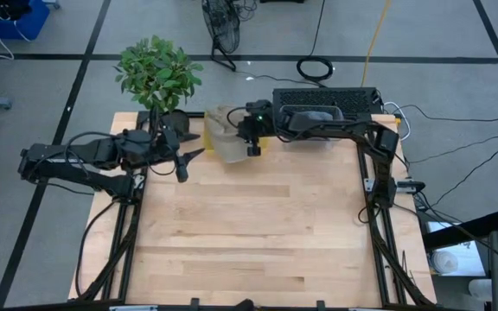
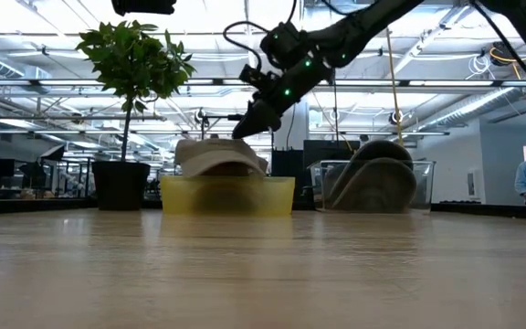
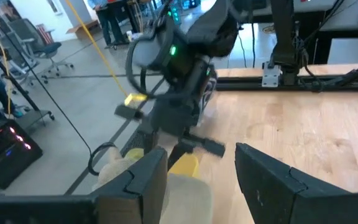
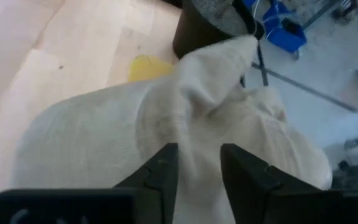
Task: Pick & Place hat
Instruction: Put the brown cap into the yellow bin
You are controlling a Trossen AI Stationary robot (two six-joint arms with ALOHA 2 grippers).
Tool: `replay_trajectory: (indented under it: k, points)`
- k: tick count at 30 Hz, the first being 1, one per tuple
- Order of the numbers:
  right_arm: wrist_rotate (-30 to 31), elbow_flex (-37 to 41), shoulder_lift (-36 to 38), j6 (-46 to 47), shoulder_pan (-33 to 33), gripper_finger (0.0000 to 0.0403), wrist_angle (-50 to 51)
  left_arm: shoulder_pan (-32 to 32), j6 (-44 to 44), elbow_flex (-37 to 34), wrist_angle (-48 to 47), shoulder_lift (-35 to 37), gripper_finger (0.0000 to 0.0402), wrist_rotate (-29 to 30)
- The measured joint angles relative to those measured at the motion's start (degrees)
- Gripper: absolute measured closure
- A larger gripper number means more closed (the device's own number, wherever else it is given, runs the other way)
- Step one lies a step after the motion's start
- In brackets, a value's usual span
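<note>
wood table [image 1: 258, 233], upper centre: right gripper [image 4: 199, 163] opening just above beige hat [image 4: 104, 143] on yellow bin [image 2: 227, 195], prob to move away without it. left gripper [image 3: 199, 177] spread, waiting nearby.

Colours at the table's far edge

Hat [image 4: 166, 118] cream, unpatterned, lying on a translucent yellow bin [image 2: 227, 196]. Table [image 1: 258, 233] pale wood with plank lines. Both arms black; right gripper [image 1: 251, 138] shows a green light. Plant [image 1: 156, 72] green, in a black pot [image 2: 122, 185]. Second hat [image 2: 373, 183] grey-brown, in a clear bin.
</note>
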State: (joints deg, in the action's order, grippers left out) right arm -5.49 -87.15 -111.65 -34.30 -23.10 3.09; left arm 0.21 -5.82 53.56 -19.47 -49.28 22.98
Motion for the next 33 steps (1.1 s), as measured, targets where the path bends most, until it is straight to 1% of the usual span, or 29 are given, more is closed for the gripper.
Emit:
replay_trajectory:
  k: [3, 6, 8, 12, 14, 15, 18, 20, 25, 33]
  points:
    - [2.2, 0.0, 1.8, 3.6, 1.1, 0.0276, 3.2, 0.0, 0.4, 0.0, -0.9, 0.0, 0.0211, 0.0]
    - [2.3, 0.0, 3.4, 9.5, 2.2, 0.0263, 6.6, 0.0, 0.6, 0.0, -1.0, 0.0, 0.0211, 0.0]
    - [0.4, 0.0, 4.2, 13.1, 2.9, 0.0259, 8.8, 0.0, 0.6, 0.0, -1.0, 0.0, 0.0211, 0.0]
    - [-7.7, 2.9, 4.4, 17.0, 4.8, 0.0257, 8.3, 0.0, 0.8, 0.0, -1.0, 0.0, 0.0211, 0.0]
    - [-7.4, 4.7, 4.2, 17.2, 6.1, 0.026, 8.3, 0.0, 0.8, 0.0, -1.0, 0.0, 0.0211, 0.0]
    - [-5.8, 5.6, 4.2, 17.1, 6.8, 0.0262, 7.9, 0.0, 0.9, 0.0, -1.1, -0.1, 0.0211, 0.0]
    - [0.4, 8.7, 4.4, 16.9, 8.1, 0.0268, 5.0, 0.4, 1.8, 0.0, -2.0, -0.6, 0.0211, 0.0]
    - [2.3, 10.7, 4.6, 17.1, 8.5, 0.0272, 2.2, 1.0, 2.1, 0.0, -1.7, -1.7, 0.0211, 0.0]
    - [2.5, 15.3, 4.7, 18.7, 8.6, 0.0275, -4.2, 2.8, 1.9, -0.1, -1.8, -4.7, 0.0211, 0.0]
    - [2.5, 23.7, 4.7, 21.9, 6.8, 0.0275, -19.1, 5.9, 1.2, -0.1, -0.6, -7.6, 0.0211, 0.0]
